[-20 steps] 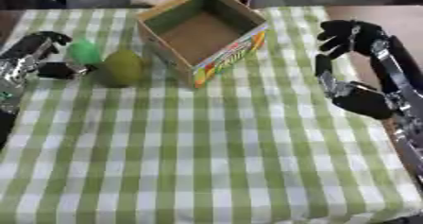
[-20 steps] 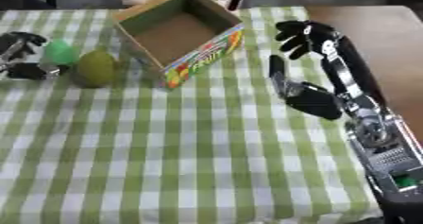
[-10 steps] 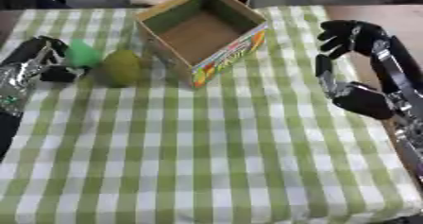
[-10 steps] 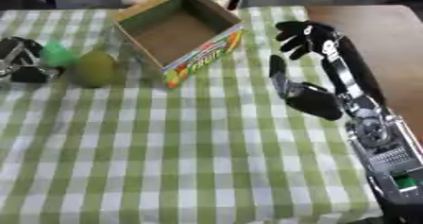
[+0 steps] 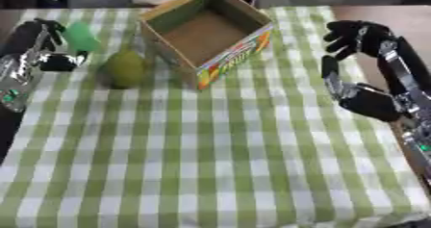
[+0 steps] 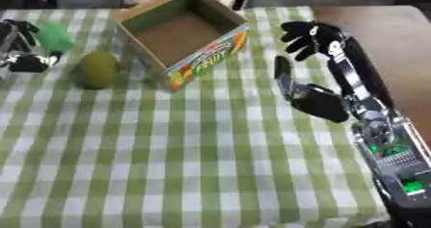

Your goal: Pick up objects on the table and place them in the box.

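Observation:
A bright green object (image 5: 82,36) is at the far left of the checked tablecloth, with my left hand (image 5: 42,46) curled round it, fingers above and thumb below. Just to its right an olive-green, pear-shaped fruit (image 5: 124,68) lies on the cloth, close to the box's left wall. The open cardboard box (image 5: 237,54) with a colourful printed side stands at the back centre, and its inside looks bare. My right hand (image 6: 318,102) hangs open over the cloth's right side, fingers spread upward, holding nothing.
The green-and-white checked cloth (image 5: 210,150) covers the table. A brown bare strip of table (image 6: 379,34) runs along the right, under my right arm. Blurred items lie beyond the far edge behind the box.
The bright green object has risen a little toward the far edge within my left hand. The fruit, the box and my right hand have stayed put.

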